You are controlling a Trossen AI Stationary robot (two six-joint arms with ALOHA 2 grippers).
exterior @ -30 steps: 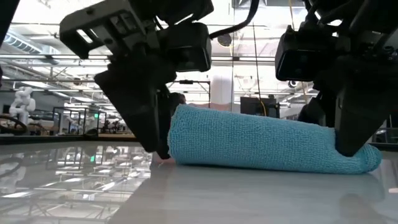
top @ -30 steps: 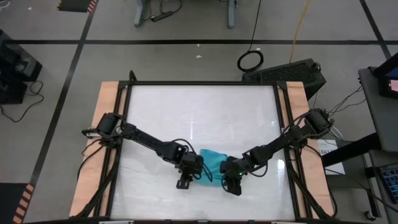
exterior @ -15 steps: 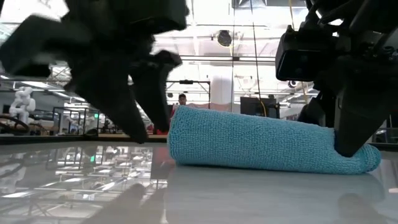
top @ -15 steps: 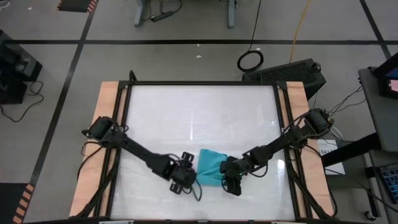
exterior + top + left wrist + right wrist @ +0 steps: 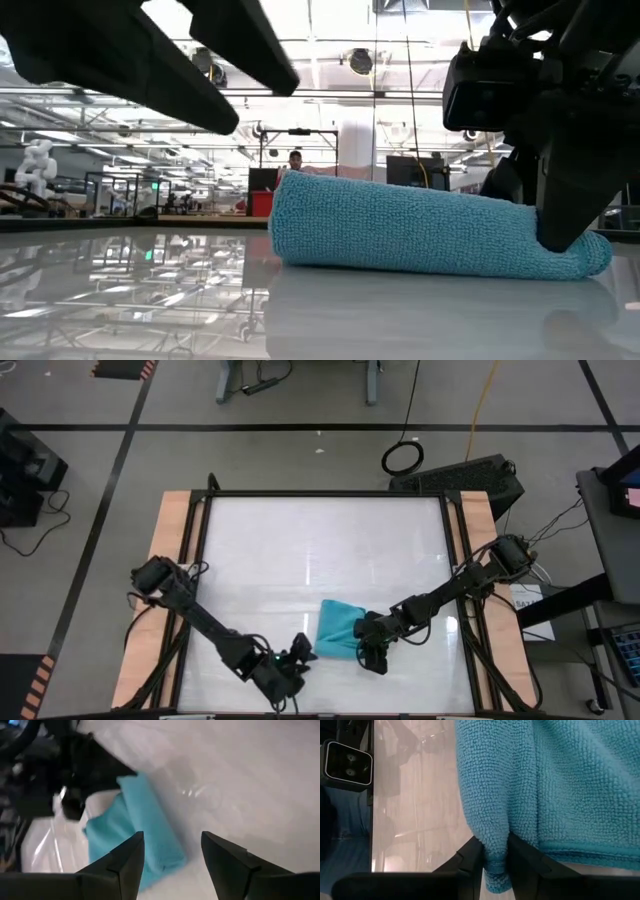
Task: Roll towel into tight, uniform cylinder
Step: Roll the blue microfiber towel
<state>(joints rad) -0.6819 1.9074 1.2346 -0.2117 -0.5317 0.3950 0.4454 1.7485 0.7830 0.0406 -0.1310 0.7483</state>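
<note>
white and glossy, the surface (image 5: 300,550) sits between wooden side rails, with a long workshop hall showing beyond it in the low view. my right jaws (image 5: 495,854) are clamped together on a fold at the towel's (image 5: 338,629) end, a thin pinch of turquoise cloth squeezed between the two dark fingers; i judge this grip is there to anchor that end so the roll cannot loosen or slide. my left jaws (image 5: 172,851) stand apart and hold nothing, hanging just off the towel's other end near the front edge of the surface, pointed back at the cloth. i read that as a free hand placed to come in again and tuck or press where needed.

outward from the jaws, the towel lies in the front middle of the surface between my two arms. from table height it looks like a low, thick roll lying on its side, fuller at the free end and flatter where i pinch it, so by my reckoning it is not yet uniform. the rolling seems only just begun, with most of the towel still lying flat.
</note>
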